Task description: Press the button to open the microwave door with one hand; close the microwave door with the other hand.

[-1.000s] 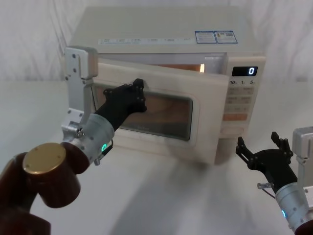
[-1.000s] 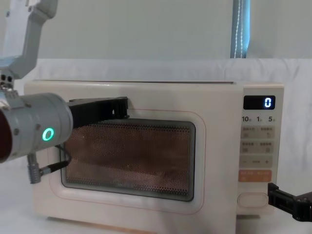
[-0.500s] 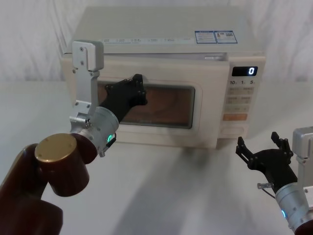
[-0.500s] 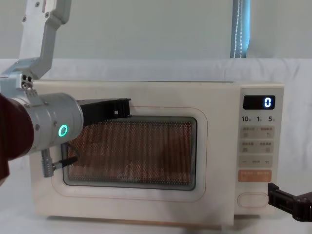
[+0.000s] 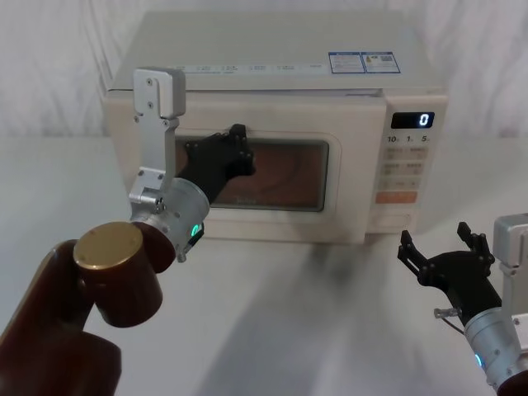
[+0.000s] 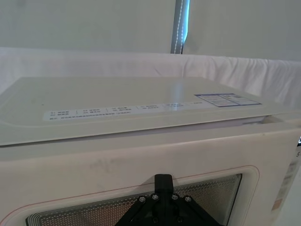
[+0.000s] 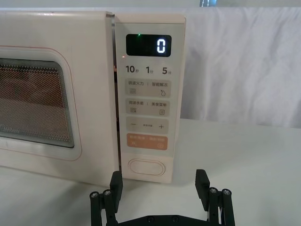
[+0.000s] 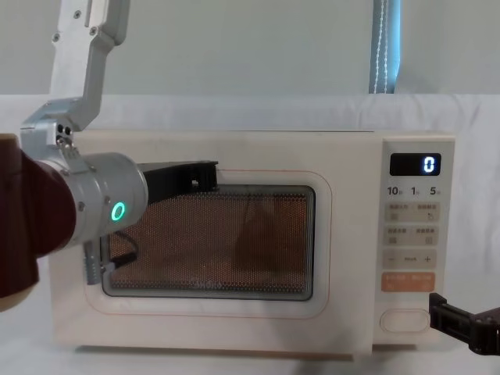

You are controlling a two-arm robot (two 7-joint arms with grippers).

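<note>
With the microwave door (image 5: 272, 177) slightly ajar, left hand (image 5: 235, 153) pressed together touches it; right hand (image 5: 445, 256) spread

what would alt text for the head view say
The left gripper presses against the dark window of the microwave door, which sits slightly ajar on the cream microwave. The right gripper waits open above the table, in front of the control panel.

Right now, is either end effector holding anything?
Nothing is held. The left end effector presses against the microwave door; the right end effector hangs open before the button.
</note>
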